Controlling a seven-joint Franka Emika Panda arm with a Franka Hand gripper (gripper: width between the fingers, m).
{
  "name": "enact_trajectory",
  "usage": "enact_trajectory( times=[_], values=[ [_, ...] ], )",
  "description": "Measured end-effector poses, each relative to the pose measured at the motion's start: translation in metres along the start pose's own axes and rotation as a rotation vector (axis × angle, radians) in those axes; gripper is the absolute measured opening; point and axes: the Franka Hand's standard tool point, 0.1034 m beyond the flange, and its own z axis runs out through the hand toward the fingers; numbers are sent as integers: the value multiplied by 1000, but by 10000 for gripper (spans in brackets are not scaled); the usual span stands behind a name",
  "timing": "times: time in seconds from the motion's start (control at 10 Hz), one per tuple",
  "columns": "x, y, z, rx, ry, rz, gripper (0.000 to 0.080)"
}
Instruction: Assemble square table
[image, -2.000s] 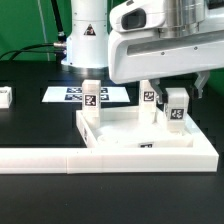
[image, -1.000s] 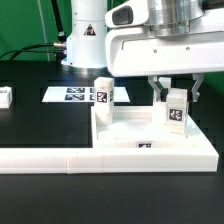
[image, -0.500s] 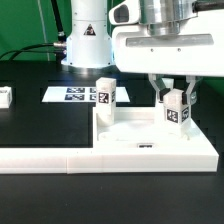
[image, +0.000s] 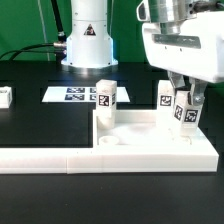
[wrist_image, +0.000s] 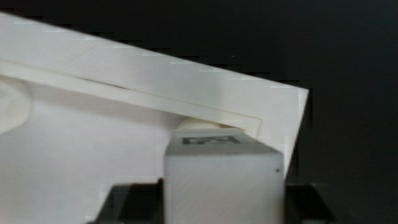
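While the gripper (image: 188, 101) is clamped on a white tagged leg (image: 185, 113), I take this to be the seating step. The leg hangs tilted to the right over the corner of the square tabletop (image: 140, 150) on the exterior view's right. The wrist view shows the leg (wrist_image: 224, 165) just inside that corner of the tabletop (wrist_image: 107, 110), though I cannot tell whether its foot touches the tray floor.

To do it well I would hold the leg plumb, centre it over its seat before descending, and lower slowly. A round socket (image: 110, 141) shows near the front corner on the exterior view's left, so I judge a like one lies hidden under this leg. A second leg (image: 166, 97) stands just beside the held one, so sideways corrections must be small. A third leg (image: 105, 100) stands at the far corner on the exterior view's left.

The tabletop lies against the long white rail (image: 35, 158), which should brace it. The worktop (image: 40, 125) is matt black. On it the marker board (image: 65, 93) lies behind the tabletop, and a small white part (image: 4, 97) sits at the edge. The arm's white base (image: 88, 40) stands at the back.
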Motion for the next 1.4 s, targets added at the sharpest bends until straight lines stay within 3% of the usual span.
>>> enact_trajectory(
  times=[0.4, 0.5, 0.6, 0.7, 0.8, 1.4],
  values=[
    [4, 0, 0, 6, -21, 93, 297],
    [3, 0, 0, 5, -21, 71, 377],
    [3, 0, 0, 6, -21, 28, 575],
    [5, 0, 0, 6, -20, -49, 575],
    [8, -1, 1, 8, -19, -179, 627],
    [-1, 2, 5, -9, 1, -716, 649]
  ],
)
